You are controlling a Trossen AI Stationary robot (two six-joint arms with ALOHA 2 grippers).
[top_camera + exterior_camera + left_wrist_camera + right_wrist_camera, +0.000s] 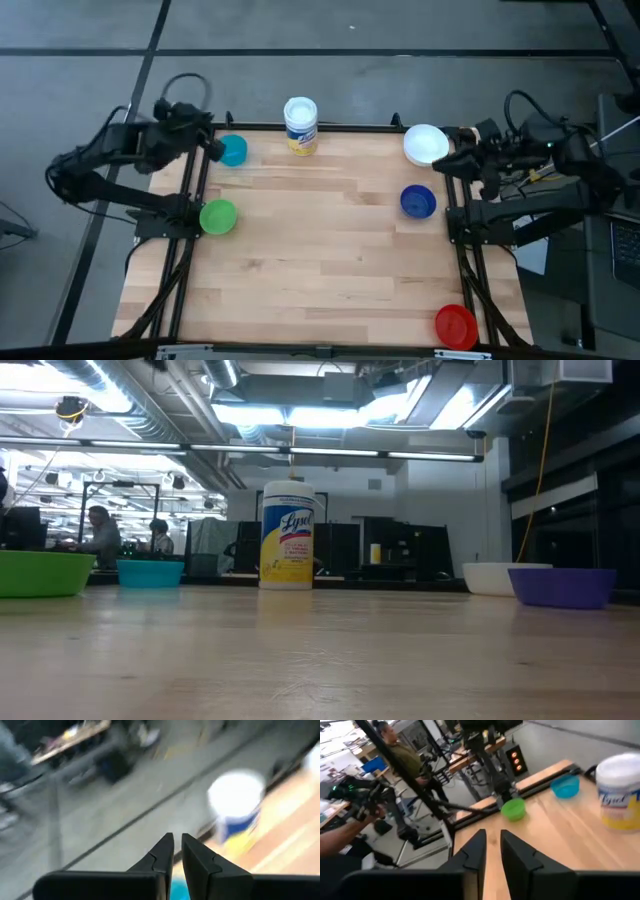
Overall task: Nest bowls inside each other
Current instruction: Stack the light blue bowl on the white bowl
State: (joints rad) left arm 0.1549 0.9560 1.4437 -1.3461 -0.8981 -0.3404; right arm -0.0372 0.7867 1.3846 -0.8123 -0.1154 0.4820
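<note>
From above, I saw the five bowls scattered singly round the desk (320, 250): white bowl (425, 143) at two o'clock, dark blue bowl (418, 201) at three, red bowl (456, 325) at five, green bowl (218, 216) at nine, light blue bowl (232, 150) at eleven. They looked like light, stiff, slick plastic, so I judged a rim pinch safest. The left gripper (177, 851) beside the light blue bowl had its fingers nearly together and empty; the right gripper (492, 847) by the white bowl showed a narrow empty gap.

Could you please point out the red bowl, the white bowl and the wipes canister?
red bowl (455, 326), high view, its inside.
white bowl (425, 143), high view, its inside.
wipes canister (287, 550), low view, its yellow label.
</note>
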